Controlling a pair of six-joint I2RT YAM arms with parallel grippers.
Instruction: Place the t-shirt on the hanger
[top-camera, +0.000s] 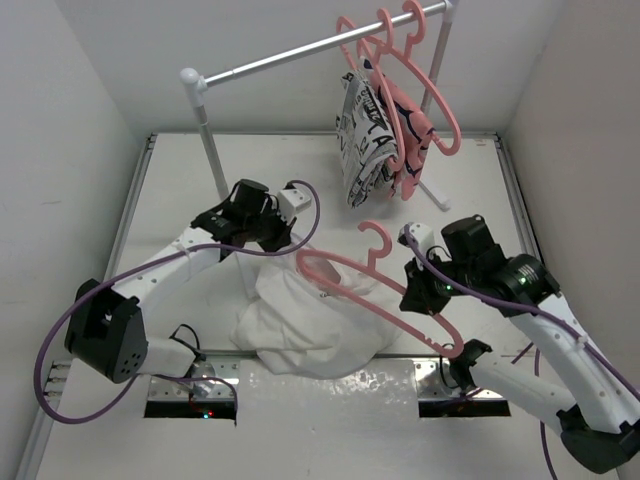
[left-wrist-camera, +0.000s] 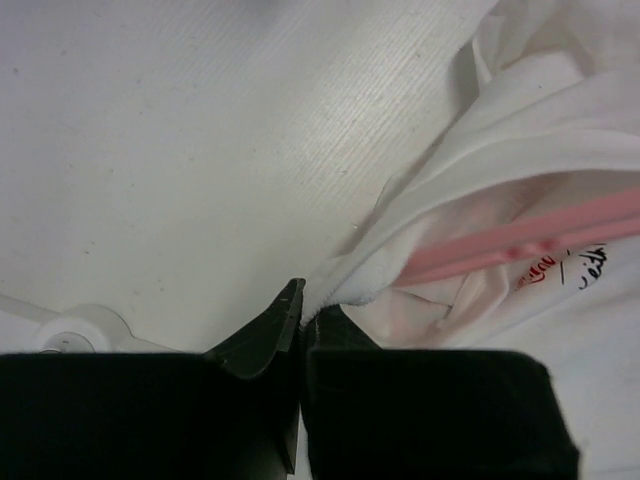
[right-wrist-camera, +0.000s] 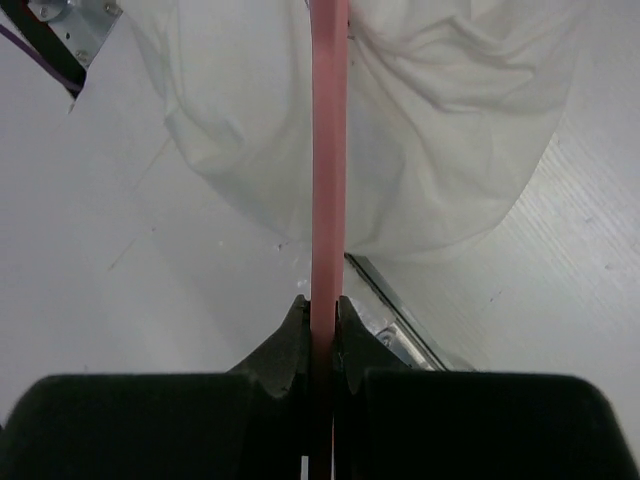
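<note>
The right claw (right-wrist-camera: 322, 312) clamped the hanger (right-wrist-camera: 328, 150), its long axis pointing into the t-shirt (left-wrist-camera: 540, 120), whose edge the left claw (left-wrist-camera: 302, 318) pinched.

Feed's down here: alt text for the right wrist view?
The right gripper is shut on a bar of the salmon-pink plastic hanger, which runs straight up the frame into the crumpled white cloth t-shirt.

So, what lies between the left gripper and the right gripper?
The crumpled white cloth t-shirt, with the salmon-pink plastic hanger running into it; the top view shows this.
</note>
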